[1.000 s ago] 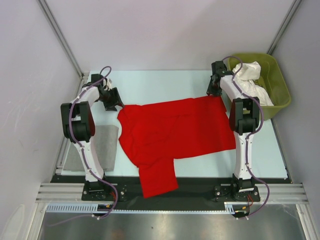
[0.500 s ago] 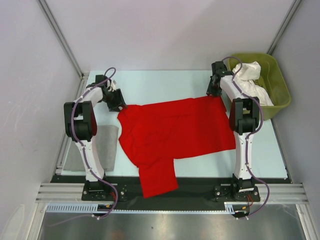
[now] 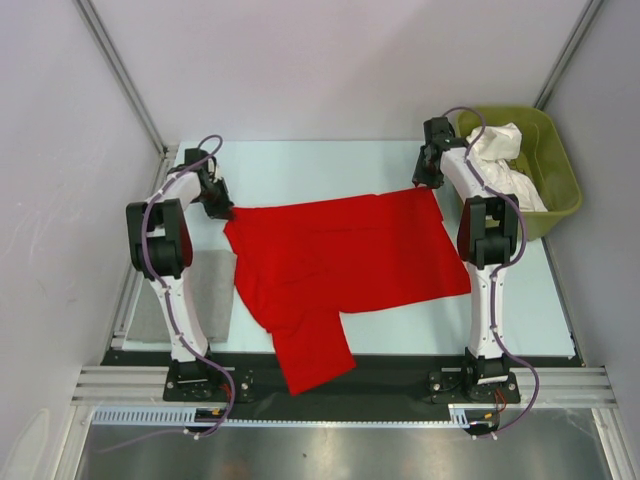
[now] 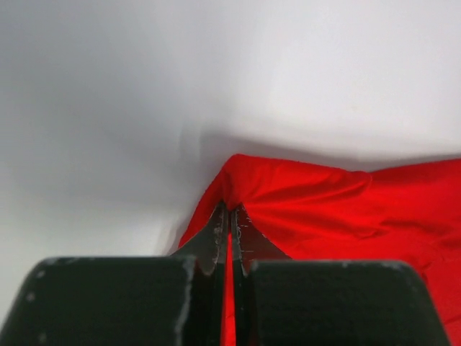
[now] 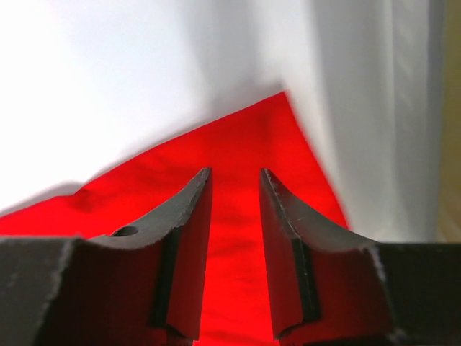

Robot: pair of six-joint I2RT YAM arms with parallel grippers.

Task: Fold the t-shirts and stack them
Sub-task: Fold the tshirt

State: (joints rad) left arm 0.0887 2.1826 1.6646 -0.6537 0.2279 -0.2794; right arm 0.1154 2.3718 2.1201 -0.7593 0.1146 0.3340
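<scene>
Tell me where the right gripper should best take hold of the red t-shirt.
Probably the far right corner of the red t-shirt, coming from above: the cloth lies flat there and ends in a point just ahead of the open right gripper.

Red t-shirt lies spread flat at centre, 1 sleeve reaching the near edge. White t-shirts lie crumpled far right.

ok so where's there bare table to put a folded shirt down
Bare table runs along the far edge, behind the red shirt. A smaller patch lies at the near right, below the shirt's hem and beside its sleeve. Crowded: the left side with the grey pad, and the tub holding white shirts.
</scene>
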